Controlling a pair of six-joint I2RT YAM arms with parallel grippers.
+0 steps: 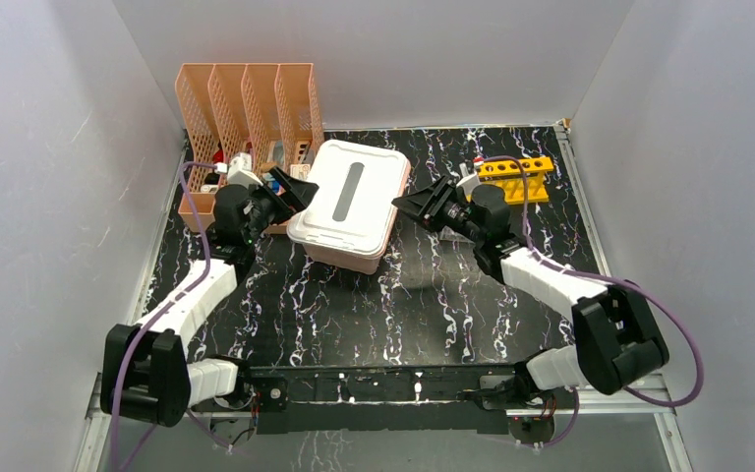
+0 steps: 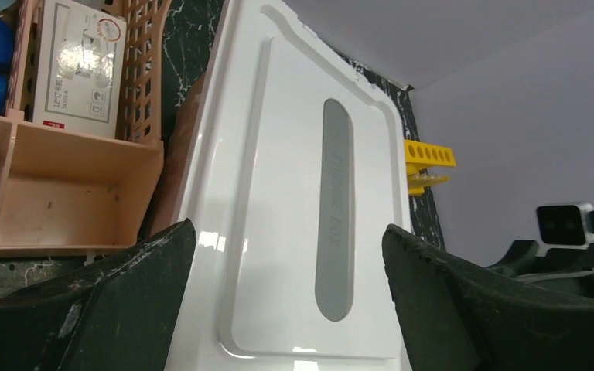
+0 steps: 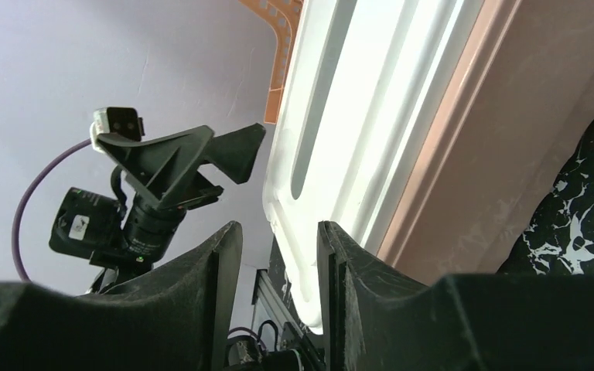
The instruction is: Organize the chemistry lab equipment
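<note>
Left gripper (image 2: 288,228): wide open, at 9 o'clock of lid (image 2: 278,116).
Right gripper (image 3: 278,228): narrow gap; I cannot tell grip.
Rack (image 1: 517,178): likely light, stiff; I'd take its top bar.

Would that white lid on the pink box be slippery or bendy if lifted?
Probably slippery: the white lid looks glossy, with bright reflections. Likely light and somewhat flexible, being a broad, shallow moulded sheet.

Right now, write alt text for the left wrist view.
A white lid with a grey oval inset fills the frame, flanked by the black jaws of the open left end effector. A peach file holder stands left; a yellow tube rack sits far right.
</note>
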